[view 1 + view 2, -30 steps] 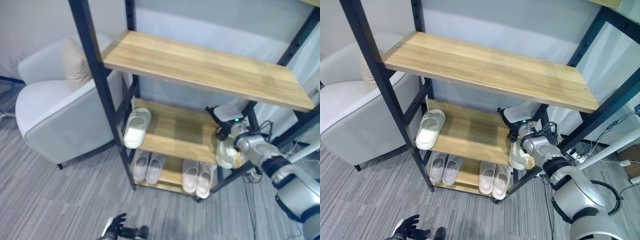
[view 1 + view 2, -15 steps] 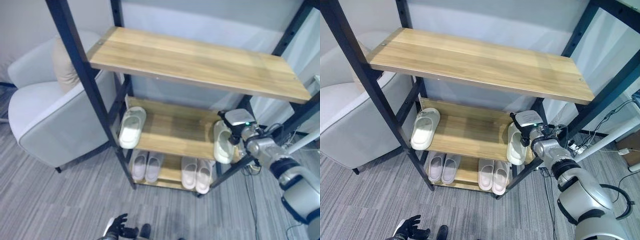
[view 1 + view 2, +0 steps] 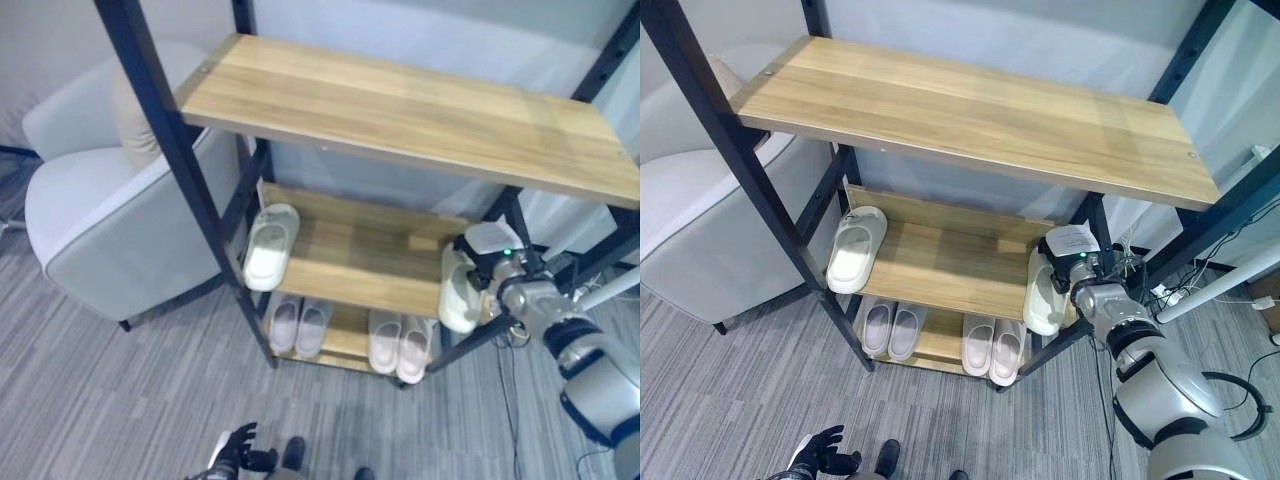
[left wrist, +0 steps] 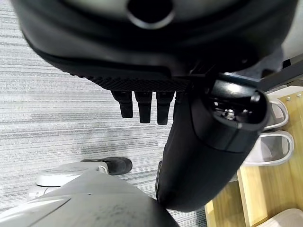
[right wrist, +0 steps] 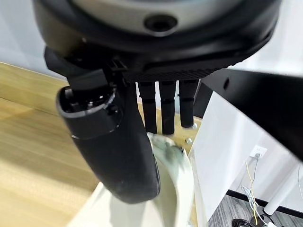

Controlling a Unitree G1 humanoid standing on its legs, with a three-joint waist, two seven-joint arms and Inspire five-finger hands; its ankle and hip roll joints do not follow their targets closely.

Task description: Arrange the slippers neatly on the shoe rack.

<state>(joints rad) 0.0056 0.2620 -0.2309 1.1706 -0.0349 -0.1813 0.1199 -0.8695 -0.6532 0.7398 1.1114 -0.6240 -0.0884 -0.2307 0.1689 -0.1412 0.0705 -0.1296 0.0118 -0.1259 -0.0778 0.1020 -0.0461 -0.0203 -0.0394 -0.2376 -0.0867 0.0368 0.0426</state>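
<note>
right eye view: slipper [image 3: 1042, 294] lengthwise front-to-back

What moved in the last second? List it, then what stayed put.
The right hand brought the slipper from hanging off the middle shelf's right front corner down onto its right end, still held. The other slipper at the left end, the bottom-shelf pairs and the left hand stayed.

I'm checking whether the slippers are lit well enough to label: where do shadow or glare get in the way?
Left eye view: the top shelf shades the middle shelf, and the lower pairs sit dim beneath it; no strong glare. Right wrist view: the dark right hand shadows the pale slipper it pinches.
</note>
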